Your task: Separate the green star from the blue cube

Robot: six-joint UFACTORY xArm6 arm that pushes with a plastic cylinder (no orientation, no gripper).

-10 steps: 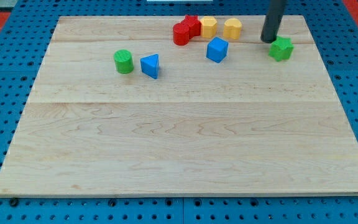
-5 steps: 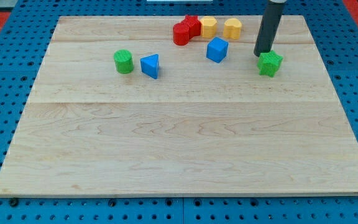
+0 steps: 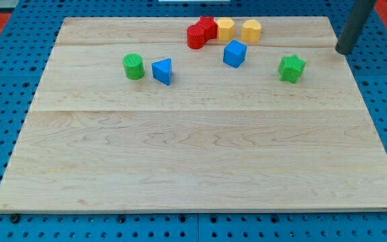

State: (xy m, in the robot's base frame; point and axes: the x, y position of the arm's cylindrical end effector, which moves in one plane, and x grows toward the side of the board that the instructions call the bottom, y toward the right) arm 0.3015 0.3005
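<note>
Green star (image 3: 291, 68) sits upper right on counter (image 3: 193, 161), right of blue cube (image 3: 234, 53), clear gap between. My tip (image 3: 344, 51) off star's upper right, touching nothing; no gripper. Star likely light, rigid, slides easily; push on its left face.

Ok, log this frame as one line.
my tip: right edge, clear of blocks | green star: apart from blue cube | contact: none

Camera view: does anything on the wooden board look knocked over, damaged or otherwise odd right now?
Nothing stands out. The green star block sits flat, clear to the view's right of the blue cube block. My tip is at the wooden board's right edge, apart from every block. The red blocks huddle together near the top edge.
</note>
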